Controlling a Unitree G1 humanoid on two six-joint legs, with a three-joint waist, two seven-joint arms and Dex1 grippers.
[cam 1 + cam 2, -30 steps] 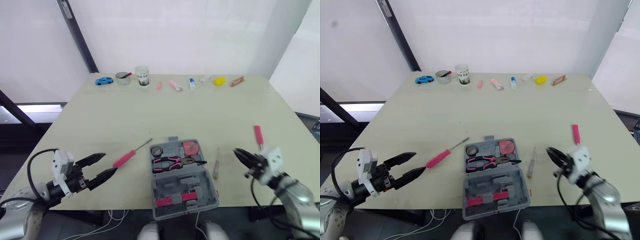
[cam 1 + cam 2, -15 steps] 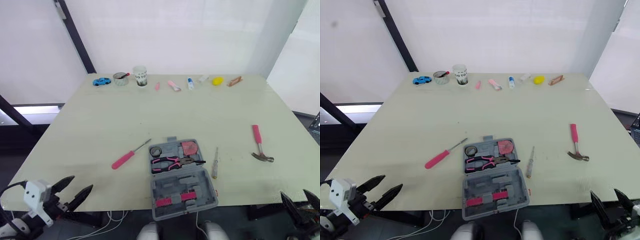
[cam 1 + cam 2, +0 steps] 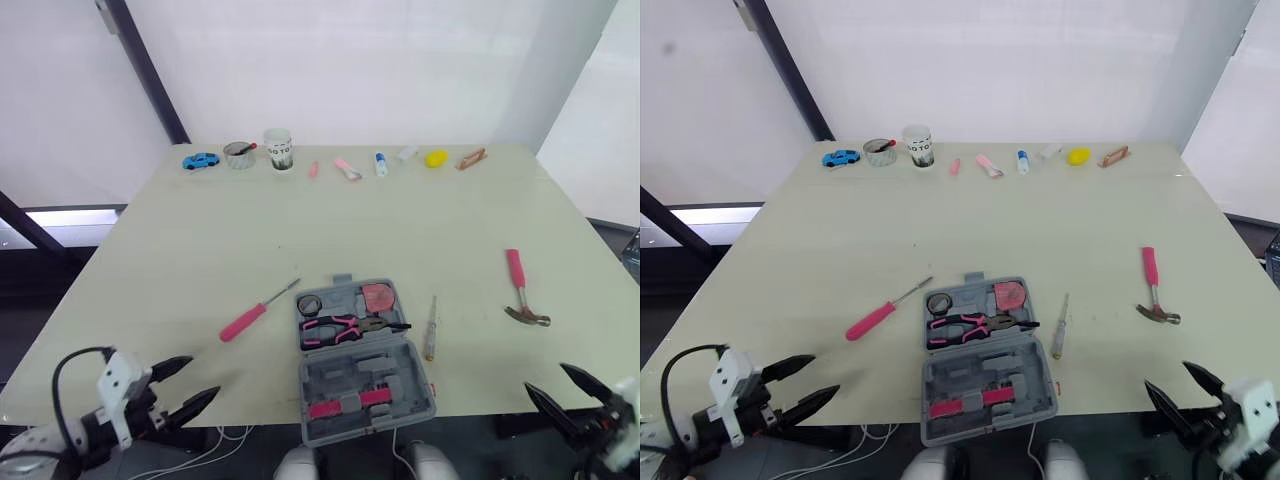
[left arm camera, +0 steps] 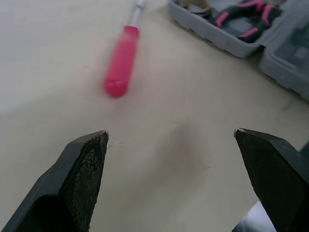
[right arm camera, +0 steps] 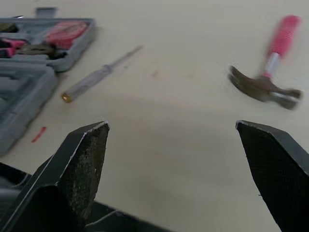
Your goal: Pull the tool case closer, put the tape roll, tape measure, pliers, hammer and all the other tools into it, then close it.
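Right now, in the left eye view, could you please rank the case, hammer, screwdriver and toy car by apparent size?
1. case: clearly largest.
2. screwdriver: longer than the hammer.
3. hammer: shorter but thicker, so a close call.
4. toy car: smallest, though it sits farthest away.

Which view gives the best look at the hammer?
The right wrist view: the hammer lies close, with its head and pink handle clear. Both eye views show it whole but small, right of the tool case.

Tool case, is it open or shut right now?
Open: the tool case lies flat with its lid folded out, pliers showing inside.
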